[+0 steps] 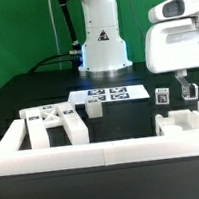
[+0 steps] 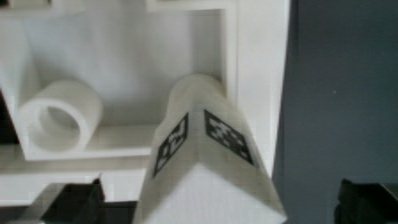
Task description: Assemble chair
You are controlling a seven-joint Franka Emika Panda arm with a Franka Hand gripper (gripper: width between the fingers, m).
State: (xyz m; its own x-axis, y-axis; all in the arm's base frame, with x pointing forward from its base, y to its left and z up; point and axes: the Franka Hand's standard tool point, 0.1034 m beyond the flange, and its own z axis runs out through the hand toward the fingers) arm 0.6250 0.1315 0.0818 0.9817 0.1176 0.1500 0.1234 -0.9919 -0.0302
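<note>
The marker board (image 1: 109, 93) is laid flat on the black table (image 1: 17, 98). A long white rail (image 1: 124, 151) is set in front of the marker board, nearer the camera. A green backdrop (image 1: 19, 32) is seen behind the marker board.

Black table (image 1: 27, 96), marker board (image 1: 108, 92) mid-table, white frame piece (image 1: 52, 123) and small post (image 1: 93, 109) near it, long rail (image 1: 93, 149) in front
</note>
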